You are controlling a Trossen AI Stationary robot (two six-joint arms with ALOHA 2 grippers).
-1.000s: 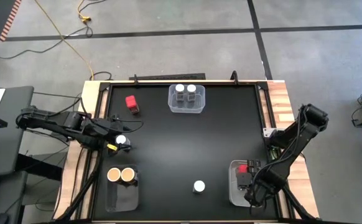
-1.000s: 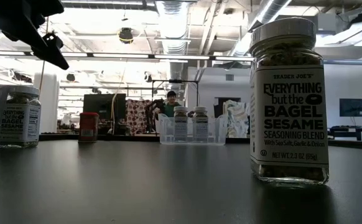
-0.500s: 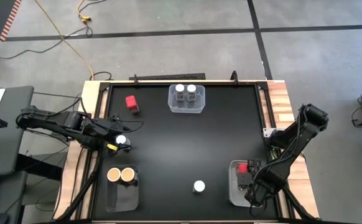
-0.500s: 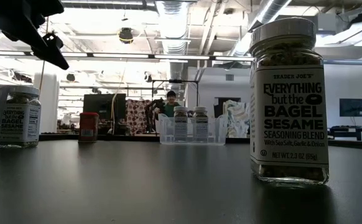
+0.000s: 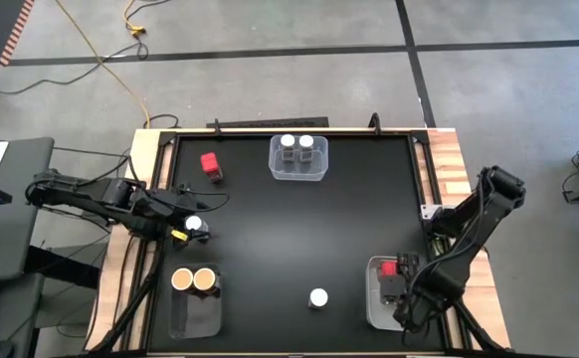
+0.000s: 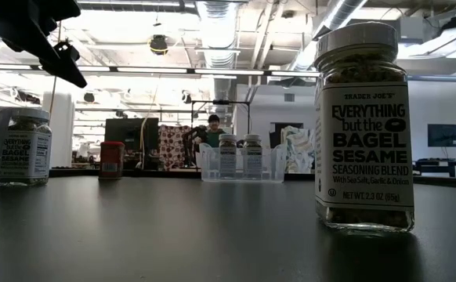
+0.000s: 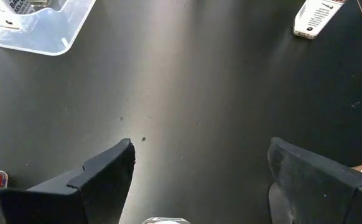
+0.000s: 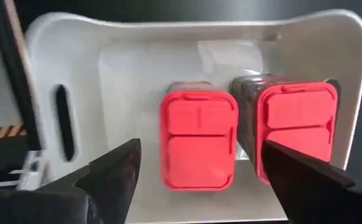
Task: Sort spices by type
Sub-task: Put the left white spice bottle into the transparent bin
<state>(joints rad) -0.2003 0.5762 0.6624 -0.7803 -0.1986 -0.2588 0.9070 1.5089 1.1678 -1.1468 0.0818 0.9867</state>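
Observation:
My right gripper (image 8: 199, 180) hangs open, pointing down over a clear bin (image 5: 374, 298) at the near right. Two red-topped spice boxes (image 8: 198, 140) (image 8: 296, 130) stand side by side in it, untouched. My left gripper (image 7: 196, 180) waits open at the table's left, above a white-lidded jar (image 5: 194, 227) that stands on the table. Another white-lidded jar (image 5: 318, 297) stands alone near the front edge. A red box (image 5: 211, 164) stands at the far left. Two white-lidded jars sit in a far bin (image 5: 275, 171), and two tan-lidded jars (image 5: 193, 280) in a near-left bin.
The middle of the black table (image 5: 299, 234) is bare. A raised rail runs along the table's edges, with wooden strips (image 5: 449, 159) at the sides. In the low view a person (image 6: 214, 129) shows far off in the room behind.
My right gripper has risen a little above the near-right bin, still pointing down; the red boxes stay in the bin.

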